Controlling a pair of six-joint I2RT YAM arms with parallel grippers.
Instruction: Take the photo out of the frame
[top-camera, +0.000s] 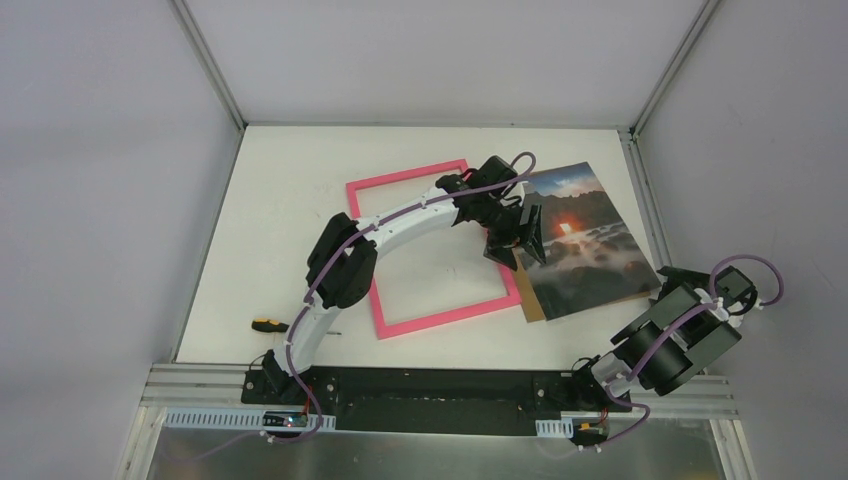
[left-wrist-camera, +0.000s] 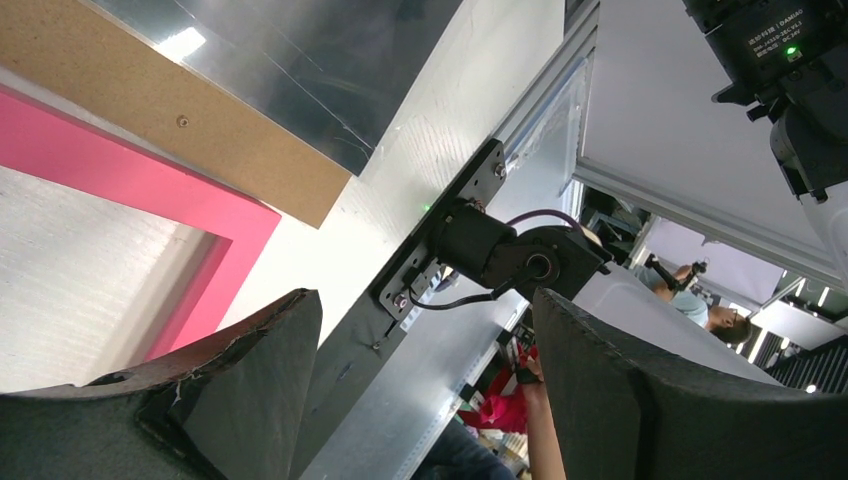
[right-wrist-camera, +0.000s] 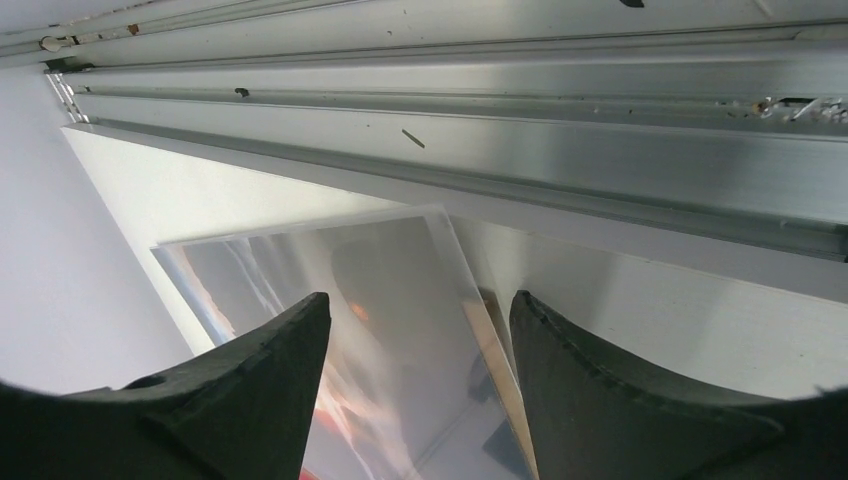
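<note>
In the top view the photo (top-camera: 585, 250) is lying flat just right of the frame (top-camera: 450, 314), its left edge just clear of the right rail. The removal is looking done, and any tidy-up should slide the print away without dragging the frame. The left arm is arching across the frame, with the left gripper (top-camera: 520, 238) hanging over that rail. The right arm is sitting folded well right of the frame, the right gripper (top-camera: 672, 278) near the photo's far corner. In the left wrist view the fingers (left-wrist-camera: 250, 380) are standing apart and empty. In the right wrist view the jaws are likewise gaping over the print.
</note>
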